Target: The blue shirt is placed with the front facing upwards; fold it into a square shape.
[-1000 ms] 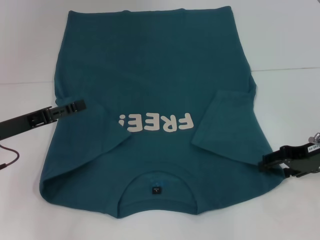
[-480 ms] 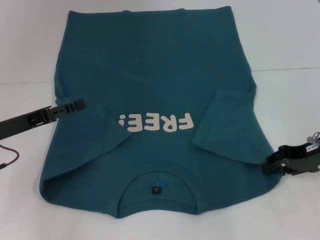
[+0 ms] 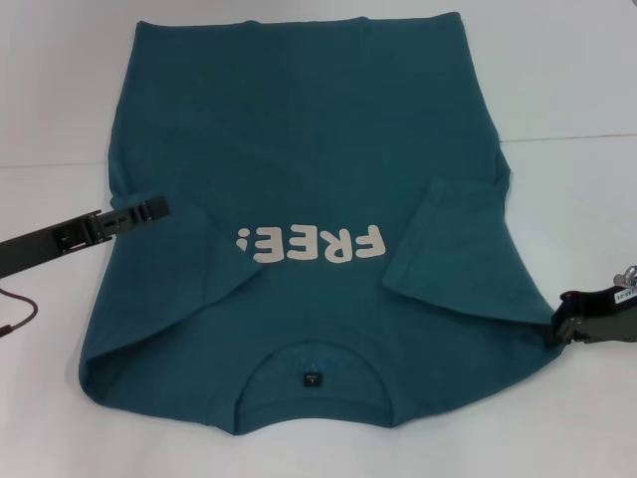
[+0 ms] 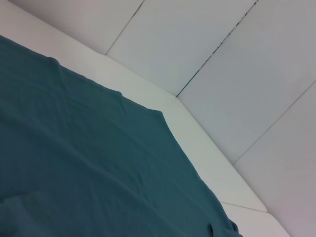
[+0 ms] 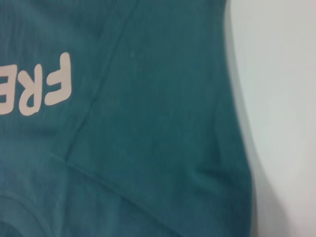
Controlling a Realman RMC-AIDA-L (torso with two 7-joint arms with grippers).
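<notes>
Right gripper (image 3: 557, 327): low at the shirt's right edge, by the shoulder; its jaws are closing, nearly shut.
Left gripper (image 3: 159, 207): reaches in over the shirt's left side, level with the folded sleeve; whether its jaws are parted or closed cannot be told.
Shirt (image 3: 299, 149): flat on the table (image 3: 577, 80), front up, collar nearest the robot, hem at the far side, both sleeves folded inward.
Print (image 3: 311, 244): cream "FREE!" reads upside down between the sleeves.
Label (image 3: 312, 378): small, dark, inside the collar.

One blue shirt (image 3: 299, 149), two grippers, perhaps one cable (image 3: 18, 309) at the edge.
</notes>
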